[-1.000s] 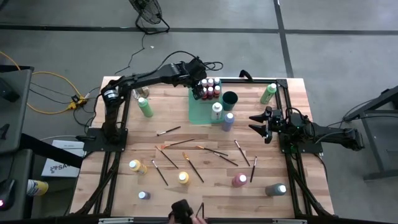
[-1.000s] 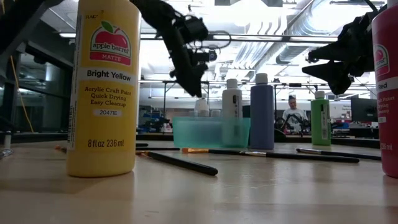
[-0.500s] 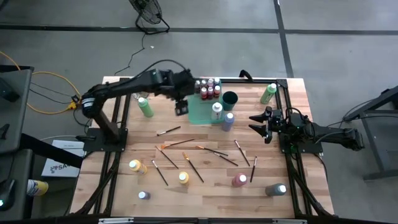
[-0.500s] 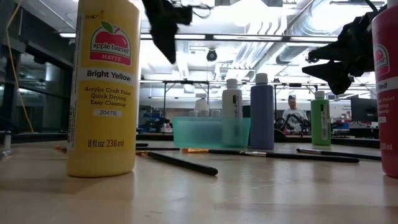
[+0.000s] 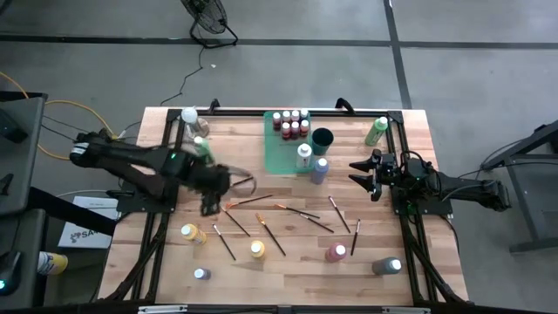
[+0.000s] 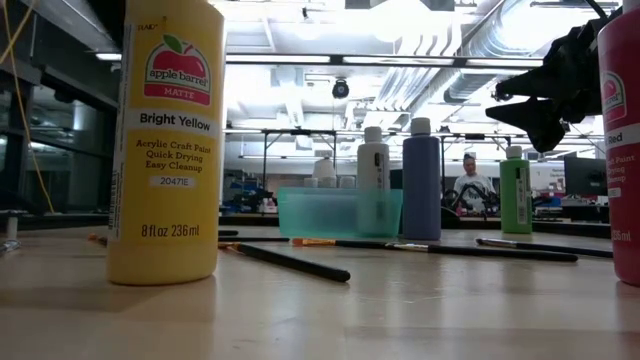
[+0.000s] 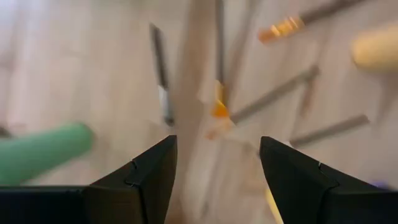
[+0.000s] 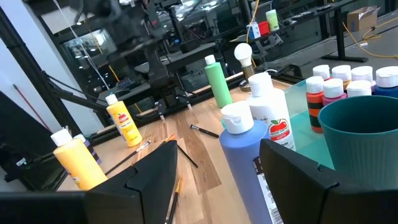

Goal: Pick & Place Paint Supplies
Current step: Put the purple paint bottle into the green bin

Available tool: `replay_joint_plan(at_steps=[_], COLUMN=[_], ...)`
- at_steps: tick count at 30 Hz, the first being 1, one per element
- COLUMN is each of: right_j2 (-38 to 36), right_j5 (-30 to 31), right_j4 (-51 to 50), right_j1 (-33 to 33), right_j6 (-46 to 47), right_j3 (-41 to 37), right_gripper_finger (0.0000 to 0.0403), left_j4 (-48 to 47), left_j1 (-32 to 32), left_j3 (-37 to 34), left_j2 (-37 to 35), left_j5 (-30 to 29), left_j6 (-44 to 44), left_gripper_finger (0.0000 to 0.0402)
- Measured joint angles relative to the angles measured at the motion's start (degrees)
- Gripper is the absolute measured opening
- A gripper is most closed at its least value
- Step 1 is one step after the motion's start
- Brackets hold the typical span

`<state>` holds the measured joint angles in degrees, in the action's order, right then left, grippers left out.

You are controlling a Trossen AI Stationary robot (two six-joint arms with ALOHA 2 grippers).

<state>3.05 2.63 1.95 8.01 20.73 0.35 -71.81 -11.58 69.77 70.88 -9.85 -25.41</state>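
Our left gripper [image 5: 209,206] hangs with jaws open and empty over the scattered paintbrushes [image 5: 247,201] on the tabletop [image 5: 288,262], well short of the green tray [image 5: 277,157]. We should pick one brush, straddle its handle crosswise, and descend squarely. The right gripper [image 5: 359,174] waits beside the tray, jaws open.

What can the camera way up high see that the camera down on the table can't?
Only the high view shows the left gripper, open above scattered paintbrushes, and the red bottles on the green tray. Only the low view shows the yellow bottle's label and a person behind. Both show the open right gripper.
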Motion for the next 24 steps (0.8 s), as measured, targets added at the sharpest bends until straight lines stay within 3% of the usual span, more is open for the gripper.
replay_joint_plan(at_steps=[4, 14, 24], right_j2=[0.0, 0.0, 0.0], right_j5=[0.0, 0.0, 0.0], right_j4=[0.0, 0.0, 0.0], right_j1=[0.0, 0.0, 0.0], right_j6=[0.0, 0.0, 0.0], right_j3=[0.0, 0.0, 0.0], right_gripper_finger=[0.0223, 0.0223, 0.0223], left_j4=[3.1, 8.5, 18.6], left_j1=[-8.7, -25.1, -32.7], left_j3=[-5.4, -7.4, -7.4], left_j2=[-3.7, -6.8, -1.9], left_j5=[0.8, 1.5, 1.5], left_j6=[0.3, 19.4, 20.7], left_gripper_finger=[0.0223, 0.0223, 0.0223])
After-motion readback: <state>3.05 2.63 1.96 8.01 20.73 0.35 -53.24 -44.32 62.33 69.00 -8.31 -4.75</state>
